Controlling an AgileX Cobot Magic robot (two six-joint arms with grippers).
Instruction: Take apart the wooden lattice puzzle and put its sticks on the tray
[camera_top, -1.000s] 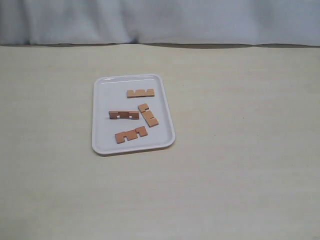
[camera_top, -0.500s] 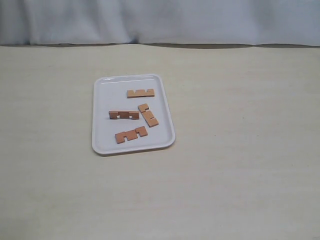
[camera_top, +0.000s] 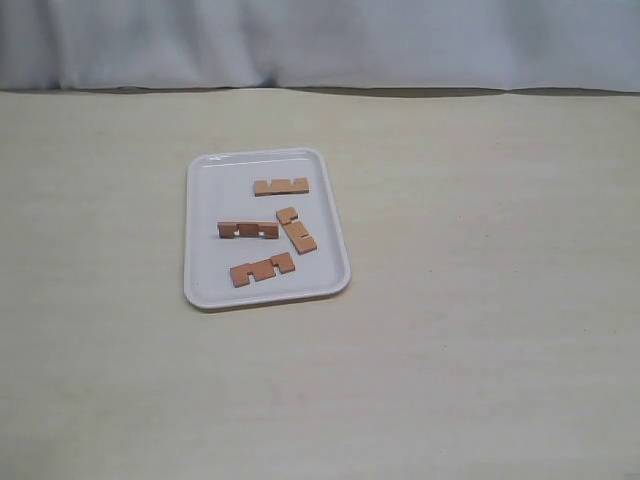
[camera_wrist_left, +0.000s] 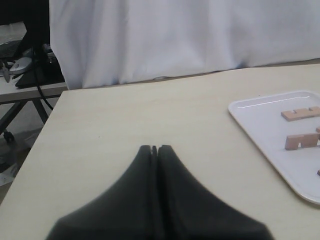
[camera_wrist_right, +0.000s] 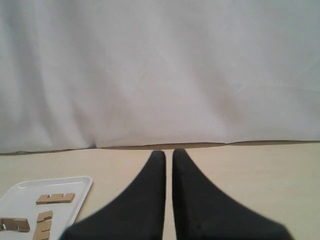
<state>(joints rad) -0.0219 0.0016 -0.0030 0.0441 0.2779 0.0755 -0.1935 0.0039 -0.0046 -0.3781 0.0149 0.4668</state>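
Both grippers, left gripper (camera_wrist_left: 154, 148) and right gripper (camera_wrist_right: 168, 153), pulled clear with fingertips pressed together on nothing, apparently job done; beyond, four separate sticks (camera_top: 248, 229), three flat and one on its edge, on the tray (camera_top: 200, 230), left of centre, lattice puzzle fully dismantled.

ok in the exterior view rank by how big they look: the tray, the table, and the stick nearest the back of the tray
1. table, fills most of the view
2. tray, covers a small part of the tabletop
3. back stick, far smaller than the tray; it looks about the same size as the other three sticks
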